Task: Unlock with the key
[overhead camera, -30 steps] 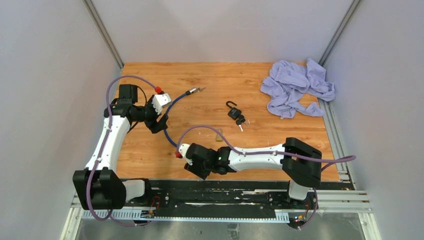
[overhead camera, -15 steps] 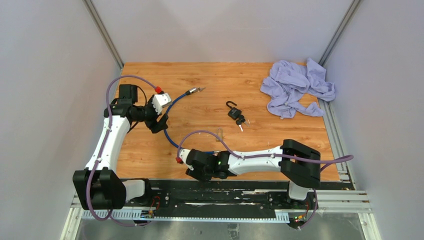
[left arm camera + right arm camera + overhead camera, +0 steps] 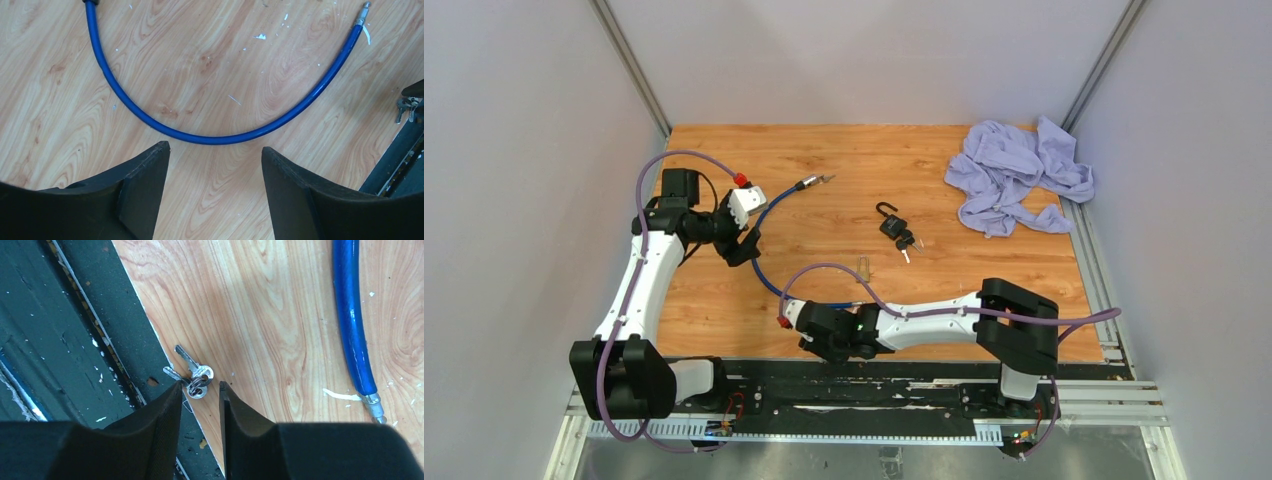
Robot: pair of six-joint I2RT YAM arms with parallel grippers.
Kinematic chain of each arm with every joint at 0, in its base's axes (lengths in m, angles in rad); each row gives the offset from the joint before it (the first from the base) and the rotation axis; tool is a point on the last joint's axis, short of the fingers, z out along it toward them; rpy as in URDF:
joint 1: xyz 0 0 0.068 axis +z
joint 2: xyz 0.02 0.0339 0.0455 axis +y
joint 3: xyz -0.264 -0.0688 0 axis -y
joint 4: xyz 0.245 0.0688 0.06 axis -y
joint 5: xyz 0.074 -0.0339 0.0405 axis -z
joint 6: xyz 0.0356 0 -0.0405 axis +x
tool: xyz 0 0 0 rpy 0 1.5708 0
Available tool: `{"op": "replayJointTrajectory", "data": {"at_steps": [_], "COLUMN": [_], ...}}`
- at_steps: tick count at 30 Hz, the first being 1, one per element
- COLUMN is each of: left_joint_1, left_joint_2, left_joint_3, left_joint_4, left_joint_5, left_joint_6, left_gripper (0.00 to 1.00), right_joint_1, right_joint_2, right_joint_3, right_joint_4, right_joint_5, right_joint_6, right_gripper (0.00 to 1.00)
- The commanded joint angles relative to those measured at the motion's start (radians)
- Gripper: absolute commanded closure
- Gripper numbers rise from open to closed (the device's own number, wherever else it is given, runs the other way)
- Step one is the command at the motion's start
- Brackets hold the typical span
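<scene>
A small bunch of silver keys [image 3: 195,379] lies at the table's front edge, beside the black rail. My right gripper [image 3: 200,386] is low over them, its jaws a narrow gap apart, the key ring just beyond the tips; in the top view it [image 3: 819,345] is at the front edge. A blue cable [image 3: 200,137] curves across the wood, its metal tip [image 3: 372,402] near the right gripper. My left gripper [image 3: 214,148] hangs open and empty above the cable; in the top view it [image 3: 744,243] is at the left. A black padlock [image 3: 892,224] with its own keys lies mid-table.
A crumpled lilac cloth [image 3: 1016,175] lies at the back right. A small brass piece [image 3: 862,266] lies in front of the padlock. The black base rail [image 3: 60,330] runs along the table's front edge. Grey walls stand close on both sides.
My right arm has swung nearer the front edge and its gripper has come down over the keys. The left arm has not moved.
</scene>
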Motion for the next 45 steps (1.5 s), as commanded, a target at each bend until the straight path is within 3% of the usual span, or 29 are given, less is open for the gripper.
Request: {"op": "replayJointTrajectory", "data": {"at_steps": [1, 10, 20, 30, 38, 45], "left_joint_1": [0.011, 0.011, 0.010, 0.011, 0.004, -0.147], "left_joint_2": [-0.017, -0.044, -0.052, -0.064, -0.112, -0.178], "left_joint_3": [0.024, 0.006, -0.002, -0.031, -0.070, -0.115], "left_joint_4": [0.009, -0.005, -0.016, -0.044, -0.144, -0.235], "left_joint_5": [0.029, 0.042, 0.044, 0.053, 0.096, 0.035], "left_joint_6": [-0.013, 0.001, 0.011, 0.042, 0.185, 0.276], "left_gripper": [0.29, 0.29, 0.30, 0.31, 0.32, 0.33], "right_joint_1": [0.012, -0.017, -0.050, -0.118, -0.241, -0.304], "right_joint_2": [-0.003, 0.008, 0.027, 0.019, -0.063, -0.149], "right_joint_3": [-0.014, -0.004, 0.008, -0.017, -0.087, -0.153], "right_joint_4": [-0.017, -0.017, -0.011, 0.057, 0.157, 0.246], "right_joint_5": [0.038, 0.041, 0.035, -0.036, -0.262, -0.390], "right_joint_6": [0.011, 0.019, 0.043, 0.121, 0.244, 0.302], "right_gripper": [0.68, 0.86, 0.99, 0.99, 0.99, 0.99]}}
